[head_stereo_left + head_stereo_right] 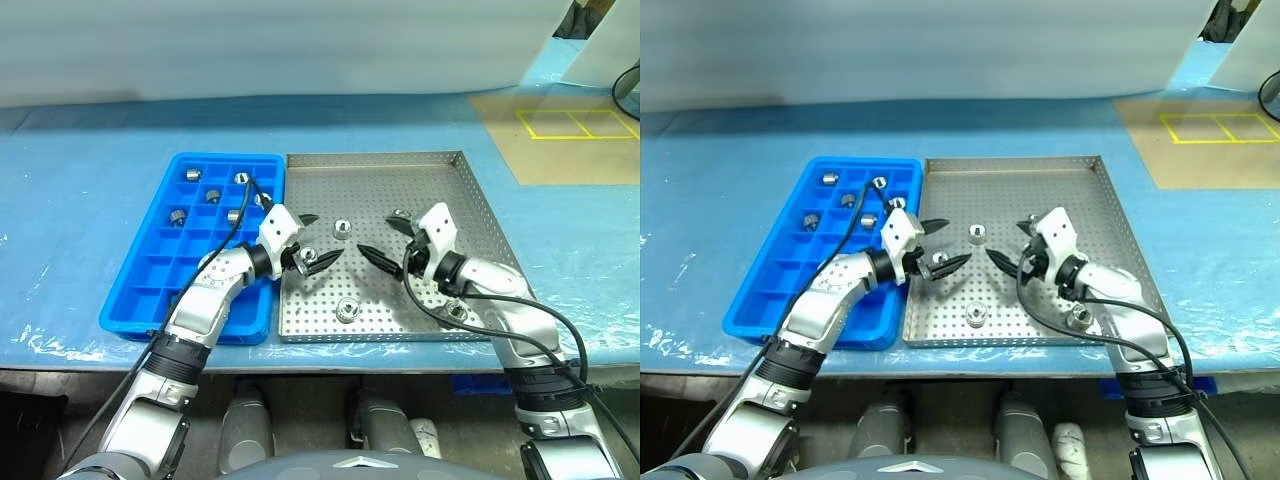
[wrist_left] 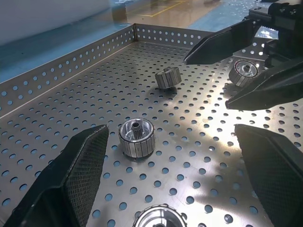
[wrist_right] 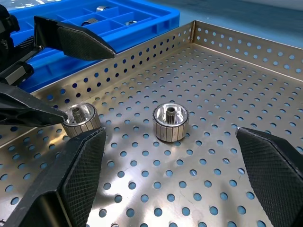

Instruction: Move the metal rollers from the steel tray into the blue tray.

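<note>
Blue sheeting covers the bench (image 1: 80,200); on it the blue tray (image 1: 150,290) sits touching the steel tray (image 1: 440,175), long rims side by side. We count six rollers (image 1: 187,176) in the blue tray's far compartments. Five more lie on the perforated floor — one (image 1: 341,228) between the grippers, one (image 1: 347,309) near the front rim with bare floor around it. Left gripper (image 1: 308,240) and right gripper (image 1: 386,237) face each other over the steel tray, fingers spread wide, holding nothing. Our right arm partly hides a roller (image 1: 457,312); another sits by the left fingertips (image 1: 320,262).
</note>
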Robot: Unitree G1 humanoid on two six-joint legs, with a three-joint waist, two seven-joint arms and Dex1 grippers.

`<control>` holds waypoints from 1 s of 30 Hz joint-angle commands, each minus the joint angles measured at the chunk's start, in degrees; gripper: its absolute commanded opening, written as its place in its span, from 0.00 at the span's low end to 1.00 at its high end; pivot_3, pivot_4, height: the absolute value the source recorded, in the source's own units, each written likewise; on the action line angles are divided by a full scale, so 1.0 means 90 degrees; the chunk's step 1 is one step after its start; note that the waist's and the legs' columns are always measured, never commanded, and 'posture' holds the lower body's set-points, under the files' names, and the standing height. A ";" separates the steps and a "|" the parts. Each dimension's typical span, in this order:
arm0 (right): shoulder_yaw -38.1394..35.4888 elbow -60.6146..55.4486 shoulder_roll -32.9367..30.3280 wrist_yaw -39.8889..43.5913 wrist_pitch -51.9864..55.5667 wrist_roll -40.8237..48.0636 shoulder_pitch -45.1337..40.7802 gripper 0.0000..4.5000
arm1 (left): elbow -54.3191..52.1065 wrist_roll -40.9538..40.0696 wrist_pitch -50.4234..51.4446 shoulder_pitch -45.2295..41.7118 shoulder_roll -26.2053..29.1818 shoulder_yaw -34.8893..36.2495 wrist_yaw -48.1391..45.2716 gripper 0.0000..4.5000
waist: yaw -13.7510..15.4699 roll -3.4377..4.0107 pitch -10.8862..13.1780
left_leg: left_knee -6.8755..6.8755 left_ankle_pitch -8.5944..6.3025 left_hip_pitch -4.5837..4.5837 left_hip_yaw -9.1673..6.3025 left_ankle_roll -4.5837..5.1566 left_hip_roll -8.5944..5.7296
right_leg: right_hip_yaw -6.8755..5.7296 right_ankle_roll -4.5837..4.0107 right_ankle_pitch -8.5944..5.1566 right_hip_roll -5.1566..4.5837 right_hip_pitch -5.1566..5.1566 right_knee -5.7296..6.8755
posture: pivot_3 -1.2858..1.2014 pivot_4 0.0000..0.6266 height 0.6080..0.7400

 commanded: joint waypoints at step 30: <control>-0.0255 -0.0340 -0.0558 0.0350 0.0452 0.0305 0.0242 1.00 | -0.1197 0.0237 0.3518 -0.1302 0.1060 -0.0661 -0.0455 0.99 | -0.0027 0.0005 0.0000 | 0.0000 0.0005 0.0000 0.0001 -0.0003 -0.0001 | 0.0001 -0.0001 0.0000 0.0001 0.0000 -0.0001 | 0.44 0.24 1.00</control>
